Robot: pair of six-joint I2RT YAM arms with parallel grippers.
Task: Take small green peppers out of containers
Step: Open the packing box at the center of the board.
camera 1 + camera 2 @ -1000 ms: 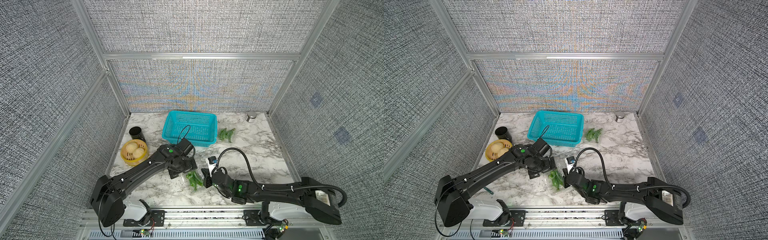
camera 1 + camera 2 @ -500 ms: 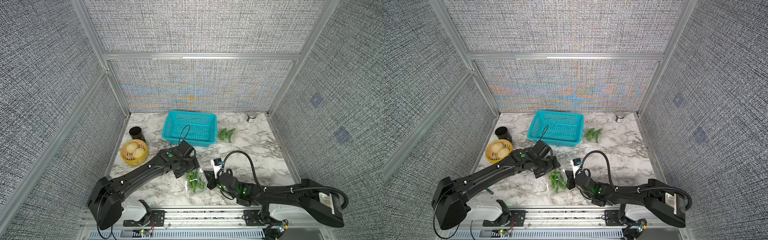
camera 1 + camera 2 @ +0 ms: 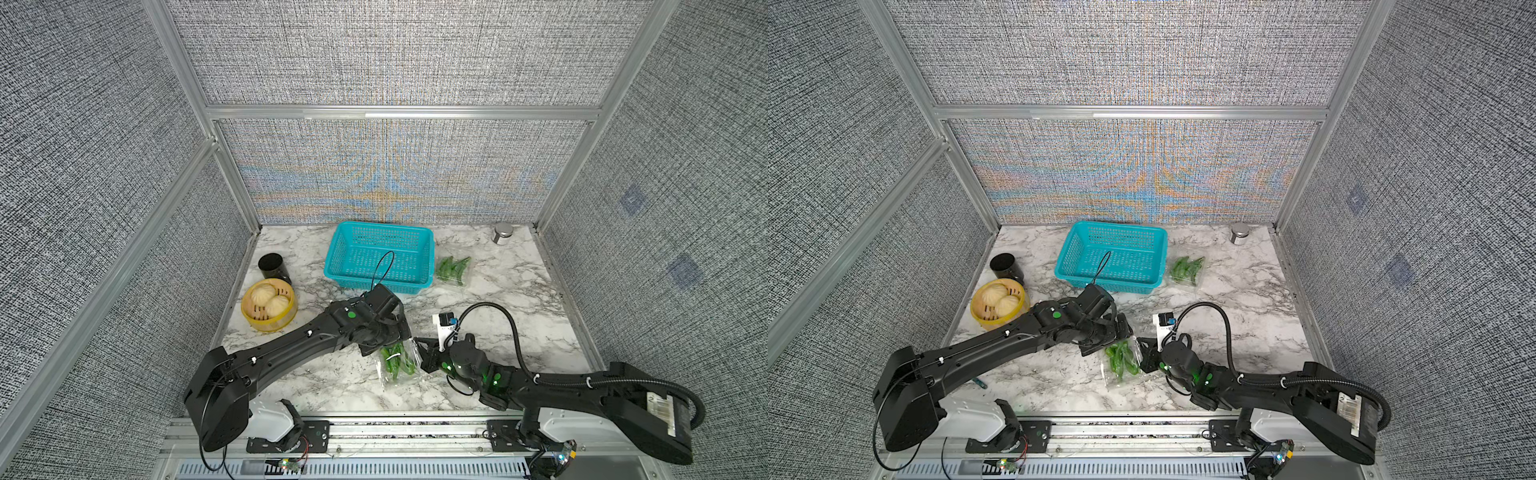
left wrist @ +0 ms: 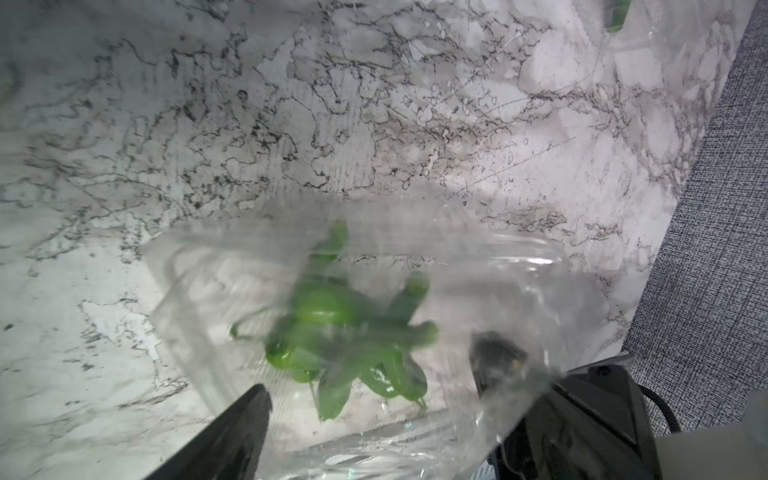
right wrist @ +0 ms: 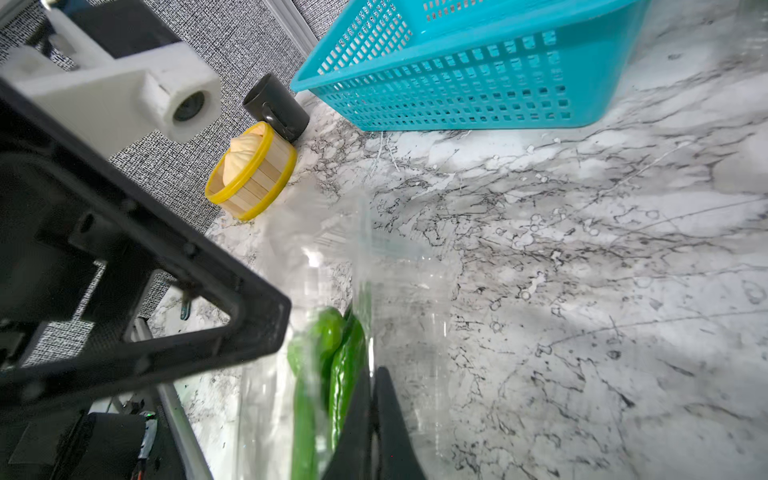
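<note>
Pinching the near clamshell while the other claw gapes over it

White-veined marble counter [image 3: 519,299] carries a teal perforated basket [image 3: 345,266] at the back middle. The far container [image 3: 1185,270], a clear clamshell, lies just beside the basket on the right arm's side, well apart from both claws. The near container [image 3: 415,374], clear as well, lies at the front middle between the two arms' tips.

The left claw [image 3: 388,345] stands wide open at that container's back edge, holding nothing. In the left wrist view its fingers [image 4: 241,424] straddle the blurred box. The right claw [image 3: 422,355] is closed, pinching the near container's thin plastic edge. The right wrist view shows clear plastic rising from its pressed-together tips.

The small green peppers [image 3: 395,363] all lie inside the containers. The near heap sits between and just ahead of the left claw's fingers, and just beside the right claw.
</note>
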